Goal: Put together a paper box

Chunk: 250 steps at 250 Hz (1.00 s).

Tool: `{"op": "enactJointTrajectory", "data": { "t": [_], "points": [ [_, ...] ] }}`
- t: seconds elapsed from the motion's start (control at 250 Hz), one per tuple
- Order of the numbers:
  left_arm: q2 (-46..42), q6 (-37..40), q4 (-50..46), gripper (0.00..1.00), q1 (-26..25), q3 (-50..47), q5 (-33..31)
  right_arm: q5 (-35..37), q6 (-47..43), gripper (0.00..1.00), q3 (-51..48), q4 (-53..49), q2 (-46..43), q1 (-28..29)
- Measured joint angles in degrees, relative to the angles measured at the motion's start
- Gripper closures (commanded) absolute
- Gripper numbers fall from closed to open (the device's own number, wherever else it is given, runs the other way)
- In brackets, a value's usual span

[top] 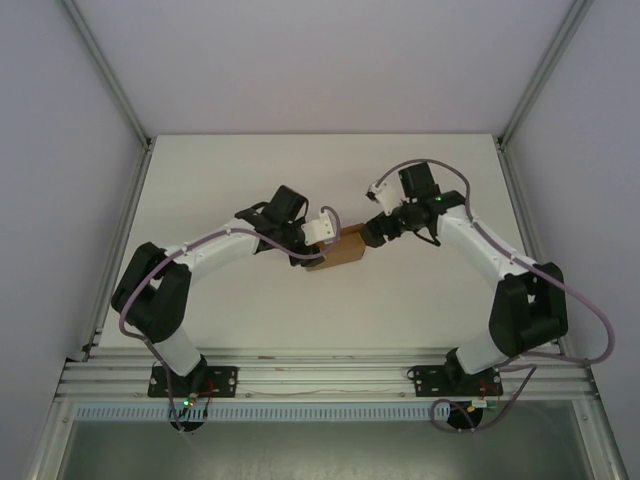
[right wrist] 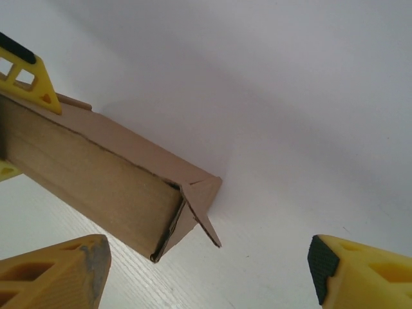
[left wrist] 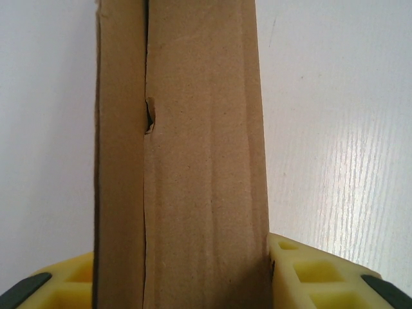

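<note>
Left wrist: left gripper (left wrist: 180, 277) clamps paper box (left wrist: 206, 161); right wrist: right gripper (right wrist: 206, 267), wide and empty, beside box's loose end flap (right wrist: 205, 215). Step: end closure, probably; next, tuck flap.

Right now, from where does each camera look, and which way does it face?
Top external: above and behind the arms, facing down at the table; both arms show, left claw gripping the paper box, right claw open near it.
Left wrist: looks along the box between its own yellow fingers.
Right wrist: faces the box's end, own fingers apart.
Shared: every view shows the box.
</note>
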Motion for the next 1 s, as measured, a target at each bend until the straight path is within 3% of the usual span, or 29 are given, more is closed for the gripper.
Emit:
{"op": "enactJointTrajectory", "data": {
  "t": [0.152, 0.436, 0.66, 0.999],
  "points": [
    [0.3, 0.4, -0.6, 0.57, 0.0, 0.5, 0.0, -0.2, -2.8, 0.46, 2.7, -1.9, 2.4, 0.1],
    [0.3, 0.4, -0.9, 0.57, 0.0, 0.7, 0.0, -2.0, -5.2, 0.61, 4.4, -4.2, 4.7, 0.8],
    [0.3, 0.4, -0.9, 0.57, 0.0, 0.7, 0.0, -2.6, -5.5, 0.78, 4.4, -4.4, 5.5, 0.8],
    [0.3, 0.4, -0.9, 0.57, 0.0, 0.7, 0.0, -3.2, -4.5, 0.79, 5.4, -4.1, 6.9, 0.9]
  ]
}}
